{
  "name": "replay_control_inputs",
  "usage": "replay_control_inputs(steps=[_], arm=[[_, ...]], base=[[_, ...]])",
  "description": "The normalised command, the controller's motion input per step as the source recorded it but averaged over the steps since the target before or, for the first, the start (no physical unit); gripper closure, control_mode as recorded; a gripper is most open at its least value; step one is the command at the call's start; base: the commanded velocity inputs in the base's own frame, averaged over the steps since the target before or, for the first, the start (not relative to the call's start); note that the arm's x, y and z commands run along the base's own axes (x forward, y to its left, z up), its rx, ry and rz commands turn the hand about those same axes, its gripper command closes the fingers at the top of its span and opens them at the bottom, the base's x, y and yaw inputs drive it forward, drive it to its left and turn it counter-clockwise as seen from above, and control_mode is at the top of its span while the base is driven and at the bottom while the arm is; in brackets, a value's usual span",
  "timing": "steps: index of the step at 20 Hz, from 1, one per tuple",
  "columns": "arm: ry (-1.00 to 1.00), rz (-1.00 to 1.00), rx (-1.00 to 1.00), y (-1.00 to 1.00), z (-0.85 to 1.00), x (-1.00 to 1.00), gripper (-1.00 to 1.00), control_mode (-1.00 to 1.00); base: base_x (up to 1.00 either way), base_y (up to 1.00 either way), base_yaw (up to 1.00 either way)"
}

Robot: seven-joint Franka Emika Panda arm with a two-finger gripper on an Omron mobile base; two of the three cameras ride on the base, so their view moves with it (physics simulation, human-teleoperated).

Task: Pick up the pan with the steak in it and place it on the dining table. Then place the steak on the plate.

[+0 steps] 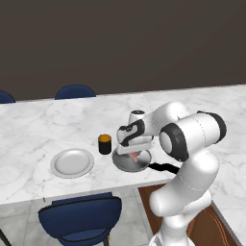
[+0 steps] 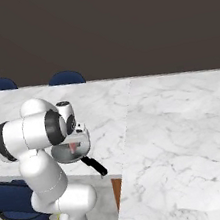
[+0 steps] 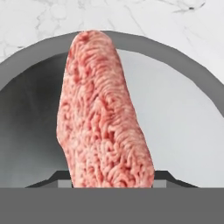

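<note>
The grey pan (image 1: pixel 126 164) rests on the dining table (image 1: pixel 38 129) near its front edge, its black handle (image 1: pixel 163 167) pointing right over the edge. The pinkish steak (image 1: pixel 134 156) lies in it. My gripper (image 1: pixel 133 153) reaches straight down into the pan. In the hand view the steak (image 3: pixel 103 113) stands between the two dark fingertips (image 3: pixel 162 176), which press against its sides, with the pan (image 3: pixel 183 122) beneath. From the right base view, the pan (image 2: pixel 68 153), the steak (image 2: pixel 73 147) and my gripper (image 2: pixel 73 143) sit under the arm's wrist. The light-grey plate (image 1: pixel 72 162) lies left of the pan.
A small dark cup (image 1: pixel 104 144) stands between plate and pan. A blue chair (image 1: pixel 79 218) is tucked under the near edge below the plate, and others (image 1: pixel 74 91) line the far side. Open marble spreads to the right (image 2: pixel 182 135).
</note>
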Motion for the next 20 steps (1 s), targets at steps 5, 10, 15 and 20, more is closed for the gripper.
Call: replay_control_inputs(steps=[5,10,15,20], arm=[[0.00,0.00,0.02,0.00,0.34,0.00,1.00,-1.00],[0.00,0.00,0.01,0.03,0.57,-0.02,1.00,-1.00],[0.00,0.00,0.00,0.34,0.42,-0.01,1.00,-1.00],[0.00,0.00,0.00,0.56,0.24,0.00,1.00,-1.00]], base=[[0.00,0.00,0.00],[0.00,0.00,0.00],[0.00,0.00,0.00],[0.00,0.00,0.00]])
